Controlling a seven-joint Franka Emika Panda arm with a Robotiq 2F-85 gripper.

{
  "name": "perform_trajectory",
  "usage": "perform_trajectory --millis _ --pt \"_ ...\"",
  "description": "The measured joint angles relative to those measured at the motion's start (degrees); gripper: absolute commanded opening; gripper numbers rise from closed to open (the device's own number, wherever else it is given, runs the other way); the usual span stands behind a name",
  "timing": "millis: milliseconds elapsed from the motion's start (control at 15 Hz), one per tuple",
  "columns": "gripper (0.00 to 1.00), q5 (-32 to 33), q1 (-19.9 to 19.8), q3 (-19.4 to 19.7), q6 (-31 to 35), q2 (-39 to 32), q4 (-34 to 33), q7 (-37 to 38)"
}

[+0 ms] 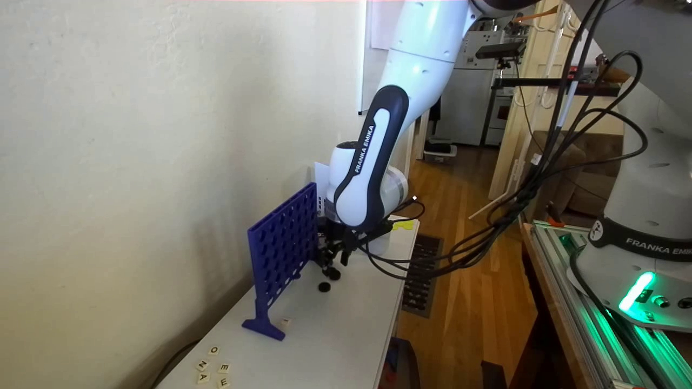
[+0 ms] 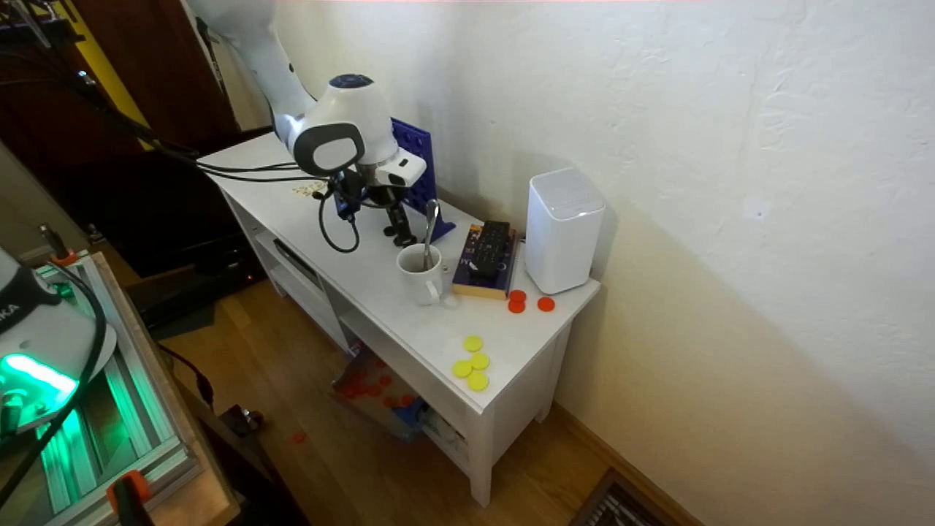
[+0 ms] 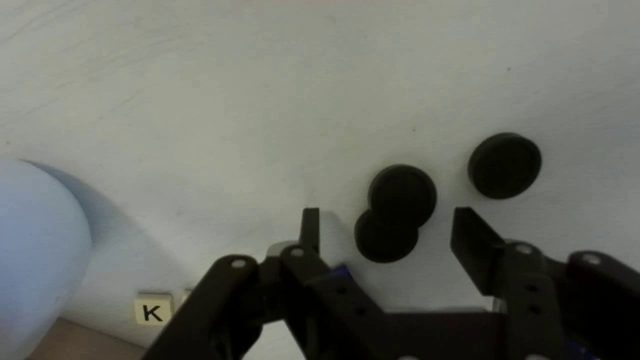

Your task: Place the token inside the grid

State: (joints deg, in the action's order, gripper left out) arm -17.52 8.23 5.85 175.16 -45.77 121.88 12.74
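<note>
The grid is a blue upright rack on the white table; it also shows in an exterior view, partly behind the arm. Black round tokens lie flat on the table in the wrist view: an upper token overlaps a lower token, and a third token lies apart to the right. My gripper is open and empty, its fingers either side of the overlapping pair. In an exterior view my gripper is low beside the grid, close to the tokens.
A white cup with a spoon stands near the arm. A book with a remote, a white box, red tokens and yellow tokens lie beyond. Letter tiles lie near the grid's foot. A wall is behind.
</note>
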Motion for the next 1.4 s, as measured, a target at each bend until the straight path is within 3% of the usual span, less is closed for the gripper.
perform_trajectory --millis 200,267,467,533,667,1400 --pt "0.52 0.0 0.0 0.0 -0.4 -0.1 0.0 0.4" --pt "0.52 0.0 0.0 0.0 -0.5 -0.1 0.0 0.5" --pt "0.33 0.0 0.0 0.0 -0.7 -0.1 -0.1 0.7" --pt "0.2 0.0 0.0 0.0 -0.7 -0.1 -0.2 0.7" --pt "0.04 0.0 0.1 -0.1 -1.3 -0.2 -0.4 0.7" --pt "0.02 0.0 0.0 -1.3 -2.2 1.6 -1.0 0.7"
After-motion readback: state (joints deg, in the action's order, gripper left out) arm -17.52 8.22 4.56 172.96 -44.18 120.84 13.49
